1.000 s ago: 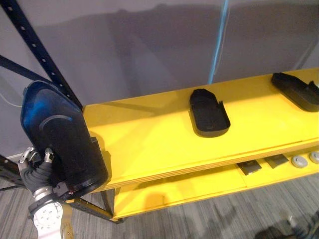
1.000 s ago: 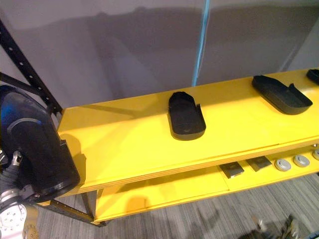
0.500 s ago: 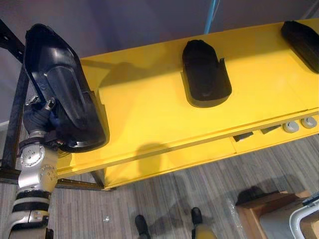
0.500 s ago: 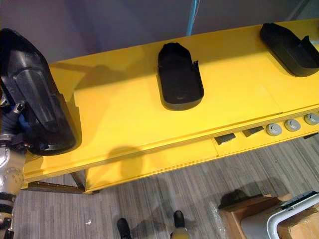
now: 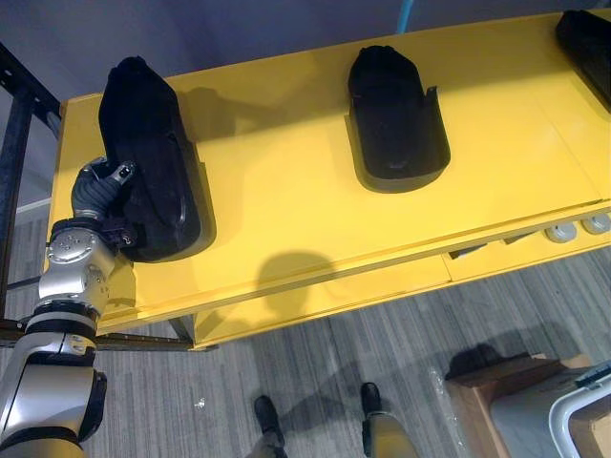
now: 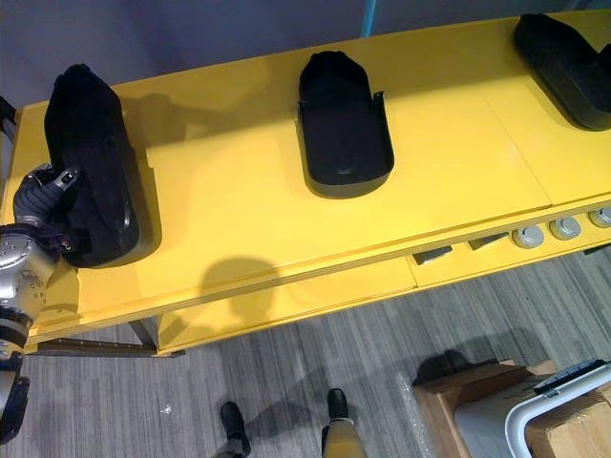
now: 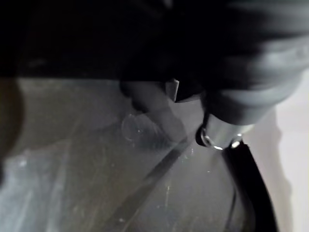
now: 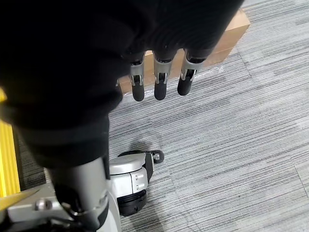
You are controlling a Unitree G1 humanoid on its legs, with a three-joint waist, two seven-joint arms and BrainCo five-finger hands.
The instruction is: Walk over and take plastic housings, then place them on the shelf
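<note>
One housing [image 5: 145, 129] is held just above the shelf [image 5: 286, 196], its edge pinched by the left hand's [image 5: 94, 196] fingers [image 5: 121, 173].

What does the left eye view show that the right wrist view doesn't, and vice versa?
Left eye view: the left robot hand gripping a black housing at the left end of the yellow shelf, plus a middle housing and a far-right housing. Right wrist view: the right robot hand, fingers relaxed, holding nothing. Both: the shelf's yellow edge, the grey carpet floor and a cardboard box.
</note>
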